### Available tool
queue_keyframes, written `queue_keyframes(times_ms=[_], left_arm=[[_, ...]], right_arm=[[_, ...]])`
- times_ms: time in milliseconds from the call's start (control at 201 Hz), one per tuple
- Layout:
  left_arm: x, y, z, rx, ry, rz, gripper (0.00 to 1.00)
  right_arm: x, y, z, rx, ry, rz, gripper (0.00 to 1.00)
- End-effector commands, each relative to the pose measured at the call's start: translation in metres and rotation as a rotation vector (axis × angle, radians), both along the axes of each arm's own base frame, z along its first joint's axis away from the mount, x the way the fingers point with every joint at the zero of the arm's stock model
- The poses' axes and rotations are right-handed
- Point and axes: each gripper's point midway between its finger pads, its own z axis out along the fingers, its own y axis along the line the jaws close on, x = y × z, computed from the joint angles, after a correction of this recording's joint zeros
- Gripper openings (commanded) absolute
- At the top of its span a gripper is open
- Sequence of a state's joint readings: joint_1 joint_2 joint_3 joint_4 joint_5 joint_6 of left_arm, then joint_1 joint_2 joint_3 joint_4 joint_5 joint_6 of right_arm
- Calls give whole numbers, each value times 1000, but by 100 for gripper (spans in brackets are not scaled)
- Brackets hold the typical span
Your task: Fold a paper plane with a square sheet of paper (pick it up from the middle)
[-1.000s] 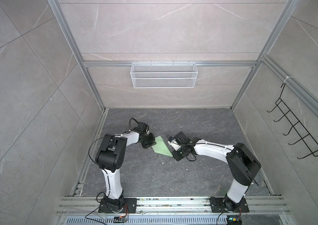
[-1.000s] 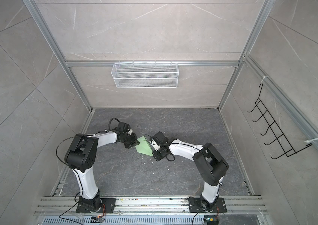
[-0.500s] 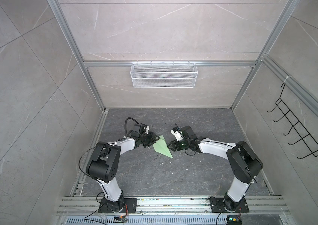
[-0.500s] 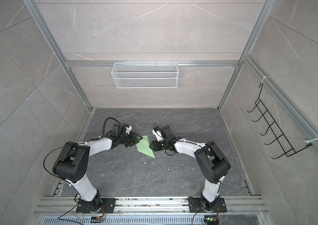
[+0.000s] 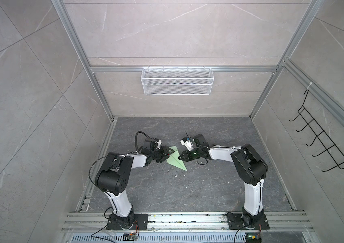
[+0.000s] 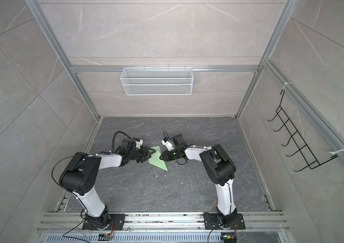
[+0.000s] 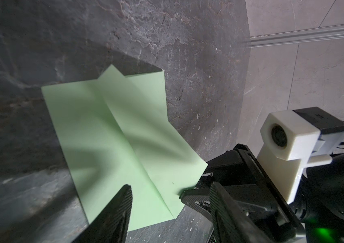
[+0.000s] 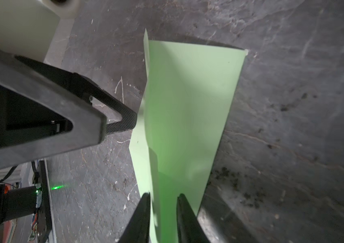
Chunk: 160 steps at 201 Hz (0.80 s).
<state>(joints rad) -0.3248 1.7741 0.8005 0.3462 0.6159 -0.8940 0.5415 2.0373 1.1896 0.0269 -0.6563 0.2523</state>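
The pale green paper plane [image 5: 174,162] [image 6: 156,162] lies on the dark stone floor between both grippers, its sharp nose toward the front. In the left wrist view the paper plane [image 7: 114,126] shows a centre crease. My left gripper [image 5: 168,155] [image 6: 149,155] [image 7: 170,202] hangs open over the plane's left edge with nothing between its fingers. My right gripper [image 5: 180,157] [image 6: 161,156] [image 8: 163,210] meets the plane's right edge. Its jaws stand a narrow gap apart astride the paper plane [image 8: 188,105], whose raised fold runs along one finger. The square sheet shows only as this folded plane.
A white wire basket [image 5: 177,81] hangs on the back wall and a black hook rack [image 5: 322,145] on the right wall. Aluminium rails [image 5: 166,218] with both arm bases run along the front. White specks [image 5: 175,175] dot the floor near the plane's nose.
My left gripper has gone from shut to open and risen a little. The right gripper has swung round, its tip now at the plane's right edge. The plane has stayed put.
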Motion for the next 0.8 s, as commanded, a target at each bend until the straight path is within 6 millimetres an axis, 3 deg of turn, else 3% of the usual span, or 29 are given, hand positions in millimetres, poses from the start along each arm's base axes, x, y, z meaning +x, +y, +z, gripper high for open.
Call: queue_keyframes(times_ms=[0, 194, 543, 791], left_arm=[[3, -5, 3, -44, -29, -25, 62], [1, -9, 2, -74, -41, -44, 62], [-2, -16, 62, -216, -213, -76, 66], [3, -16, 83, -230, -287, -85, 66]], right_arm=[[1, 9, 4, 53, -5, 67, 20], [-2, 12, 15, 136, 15, 86, 5], [-2, 16, 81, 398, 75, 81, 4], [-8, 19, 109, 487, 109, 111, 5]])
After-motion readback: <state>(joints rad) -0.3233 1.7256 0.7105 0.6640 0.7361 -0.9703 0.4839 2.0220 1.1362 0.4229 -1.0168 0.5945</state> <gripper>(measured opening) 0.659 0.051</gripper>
